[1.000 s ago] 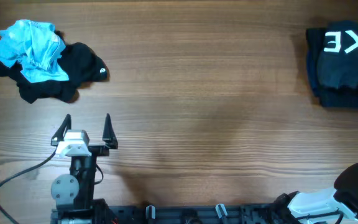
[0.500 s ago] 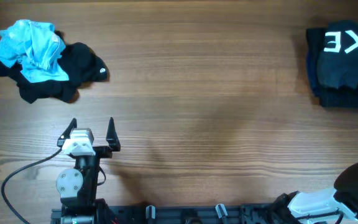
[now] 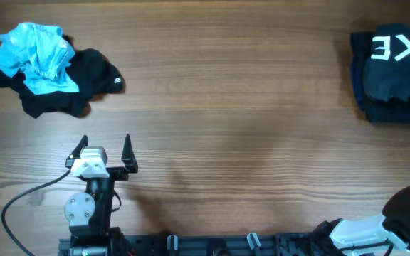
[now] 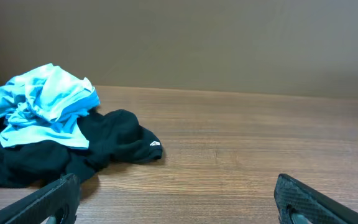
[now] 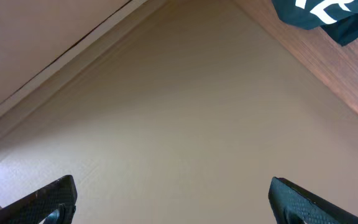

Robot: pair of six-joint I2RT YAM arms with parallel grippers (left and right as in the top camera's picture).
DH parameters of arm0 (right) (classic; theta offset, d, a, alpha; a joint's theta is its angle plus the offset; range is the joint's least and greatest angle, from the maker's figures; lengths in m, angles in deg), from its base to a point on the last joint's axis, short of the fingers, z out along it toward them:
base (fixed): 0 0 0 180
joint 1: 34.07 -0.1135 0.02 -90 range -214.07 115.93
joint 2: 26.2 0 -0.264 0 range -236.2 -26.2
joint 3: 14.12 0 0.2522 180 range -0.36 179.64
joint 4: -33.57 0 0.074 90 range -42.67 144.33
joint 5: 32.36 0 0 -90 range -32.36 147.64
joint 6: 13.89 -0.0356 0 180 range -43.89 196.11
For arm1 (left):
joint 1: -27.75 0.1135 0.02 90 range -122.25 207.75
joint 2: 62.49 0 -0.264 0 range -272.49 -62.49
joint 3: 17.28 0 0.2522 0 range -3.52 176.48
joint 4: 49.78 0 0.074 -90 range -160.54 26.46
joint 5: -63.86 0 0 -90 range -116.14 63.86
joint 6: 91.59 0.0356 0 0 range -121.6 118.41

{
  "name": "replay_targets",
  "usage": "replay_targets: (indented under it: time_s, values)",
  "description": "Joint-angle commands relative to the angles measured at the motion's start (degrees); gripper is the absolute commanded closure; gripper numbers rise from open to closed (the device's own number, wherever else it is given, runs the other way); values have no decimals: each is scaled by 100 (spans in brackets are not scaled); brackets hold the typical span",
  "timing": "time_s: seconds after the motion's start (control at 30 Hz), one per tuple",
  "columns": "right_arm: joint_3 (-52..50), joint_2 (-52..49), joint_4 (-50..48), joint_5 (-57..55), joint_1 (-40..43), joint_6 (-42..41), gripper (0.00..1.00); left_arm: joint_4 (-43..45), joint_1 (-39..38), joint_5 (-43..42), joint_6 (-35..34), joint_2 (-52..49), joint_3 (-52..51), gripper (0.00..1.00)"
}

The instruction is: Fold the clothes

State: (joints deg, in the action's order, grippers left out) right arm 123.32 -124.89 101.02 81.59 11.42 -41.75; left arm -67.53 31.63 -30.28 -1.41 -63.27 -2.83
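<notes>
The clothes lie in two places. A crumpled light blue garment (image 3: 34, 55) rests on a bunched black one (image 3: 77, 85) at the far left of the table. A folded black T-shirt with white block letters (image 3: 397, 67) sits at the far right edge. My left gripper (image 3: 105, 142) stands open just in front of the left heap, nothing between its fingers. In the left wrist view the blue garment (image 4: 45, 99) and black garment (image 4: 114, 140) lie ahead and to the left of my left gripper (image 4: 176, 199). My right gripper (image 5: 173, 199) is open and empty, tilted up at a wall, with a corner of the lettered shirt (image 5: 322, 15) at top right.
The wooden table (image 3: 226, 107) spreads between the two piles. The right arm's base (image 3: 397, 220) sits at the near right corner. A cable (image 3: 20, 203) runs from the left arm across the near left of the table. A beige wall (image 4: 229, 43) rises behind the table.
My left gripper moved down a little a second ago, then held still. The clothes and the right arm have not moved.
</notes>
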Motion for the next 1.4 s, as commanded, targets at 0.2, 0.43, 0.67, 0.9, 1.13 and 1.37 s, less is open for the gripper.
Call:
replay_targets:
  time_s: [0.2, 0.43, 0.67, 0.9, 1.13, 1.37]
  values:
    - [-37, -20, 4, -24, 11, -83, 0, -13, 42, 98, 70, 61, -37, 0]
    - [-37, 839, 2444, -1650, -619, -76, 0, -13, 42, 98, 70, 61, -37, 0]
    - [-149, 1502, 3842, -3853, -1886, 2446, 0, -13, 42, 98, 68, 61, -37, 0]
    - [-149, 2041, 3386, -5027, -2487, 5429, 0, -13, 42, 98, 70, 61, -37, 0]
    - [-699, 2579, 35, -3399, -2485, 11110, 0, -13, 42, 98, 70, 61, -37, 0]
    - [-4951, 4242, -3744, -2031, -2487, 11486, 0, -13, 42, 98, 70, 61, -37, 0]
